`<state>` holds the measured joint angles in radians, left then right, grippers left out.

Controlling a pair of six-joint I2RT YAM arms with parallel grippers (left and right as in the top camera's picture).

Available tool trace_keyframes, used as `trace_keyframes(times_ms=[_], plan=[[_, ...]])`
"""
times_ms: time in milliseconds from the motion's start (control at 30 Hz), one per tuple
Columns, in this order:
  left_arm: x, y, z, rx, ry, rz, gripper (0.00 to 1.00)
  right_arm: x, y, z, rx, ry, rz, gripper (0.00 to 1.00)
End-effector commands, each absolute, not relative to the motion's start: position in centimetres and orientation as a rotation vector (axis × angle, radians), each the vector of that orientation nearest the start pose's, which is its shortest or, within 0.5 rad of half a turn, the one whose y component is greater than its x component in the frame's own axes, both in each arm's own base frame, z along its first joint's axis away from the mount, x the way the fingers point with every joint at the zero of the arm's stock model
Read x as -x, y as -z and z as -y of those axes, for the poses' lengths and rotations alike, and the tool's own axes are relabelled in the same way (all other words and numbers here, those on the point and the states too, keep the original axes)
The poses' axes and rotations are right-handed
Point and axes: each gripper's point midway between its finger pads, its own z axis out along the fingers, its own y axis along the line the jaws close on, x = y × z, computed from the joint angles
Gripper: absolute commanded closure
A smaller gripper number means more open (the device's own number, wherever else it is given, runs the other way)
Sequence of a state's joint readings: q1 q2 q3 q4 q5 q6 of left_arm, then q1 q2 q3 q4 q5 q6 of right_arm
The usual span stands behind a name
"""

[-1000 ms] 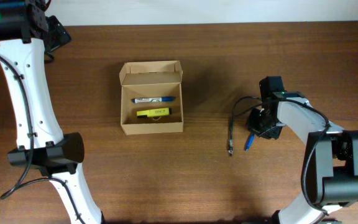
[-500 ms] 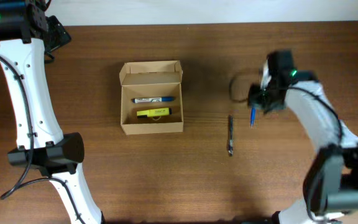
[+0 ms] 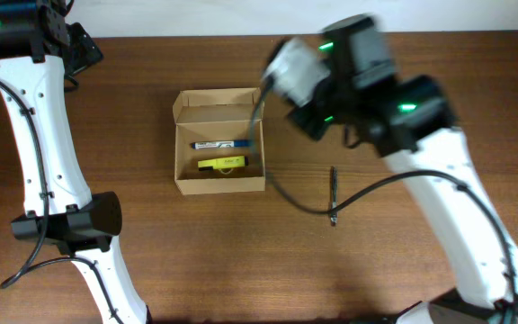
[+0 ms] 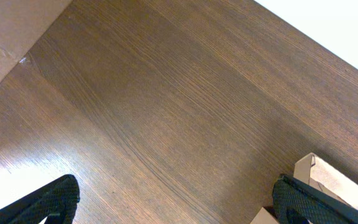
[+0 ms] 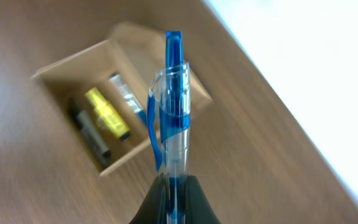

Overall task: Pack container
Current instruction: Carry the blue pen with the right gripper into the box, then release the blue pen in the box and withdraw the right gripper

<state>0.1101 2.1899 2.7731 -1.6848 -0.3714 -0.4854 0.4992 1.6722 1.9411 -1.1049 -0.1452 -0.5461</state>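
- Right gripper point(image 5: 174, 190): my jaws are clamped on the lower barrel of a blue pen point(image 5: 174, 93); the pen stands upright between my fingers, clip end up.
- Left gripper point(image 4: 174, 186): jaws spread wide and holding nothing; it hangs over bare table point(image 3: 151, 252) at the far left, with only a corner of the container in its view.
- Container point(image 3: 218, 144): it rests on the table left of centre; its flap lid point(image 3: 218, 101) stands up at the back, so the compartment is open from above.
- Contents already inside: a yellow highlighter point(image 3: 221, 163) and a white-and-blue marker point(image 3: 223, 144), lying side by side; the right wrist view also shows a dark marker point(image 5: 91, 129) beside the highlighter.
- Position of my right arm: in the overhead view it is blurred, near the container's right rear corner; I cannot tell whether the pen is over the opening or just beside it.
- Outstanding items: the blue pen is not yet in the container; a black pen point(image 3: 333, 193) lies on the table, well apart to the right.
- Progress, as I judge it: packing is past the halfway point; two pens and, presumably, lid closure are left to do.
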Motion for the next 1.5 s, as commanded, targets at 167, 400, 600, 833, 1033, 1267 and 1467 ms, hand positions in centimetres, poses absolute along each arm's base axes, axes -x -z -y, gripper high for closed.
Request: trace_keyframes(times_ms=[167,400,600,833,1033,1267,1467], plan=[[-43.4,-32.0,-11.4,0.857,-0.366,-2.413,0.00,-35.8,-20.9,-31.1,1.946,-0.096,-1.758,0.96],[-43.4,-32.0,-11.4,0.857,-0.366,-2.413,0.00,-35.5,-12.8,-35.3,2.086,-0.144,-1.773,0.96],[-43.4,-32.0,-11.4,0.857,-0.366,-2.413,0.00,-35.5,-8.4,-36.6,2.137,-0.156,-1.803,0.96],[-43.4,-32.0,-11.4,0.857,-0.366,-2.413,0.00,-34.9,-4.3,-36.1,2.094,-0.197,-2.004,0.96],[-43.4,-32.0,-11.4,0.857,-0.365,-2.413,0.00,-35.1,-6.0,-36.2,1.935,-0.217,-2.150,0.43],[-43.4,-32.0,-11.4,0.857,-0.366,-2.413,0.00,-35.4,-13.8,-36.5,1.595,-0.275,-2.359,0.54],[-43.4,-32.0,-11.4,0.857,-0.365,-2.413,0.00,-38.7,-24.6,-33.7,1.094,-0.076,-2.374,0.53]])
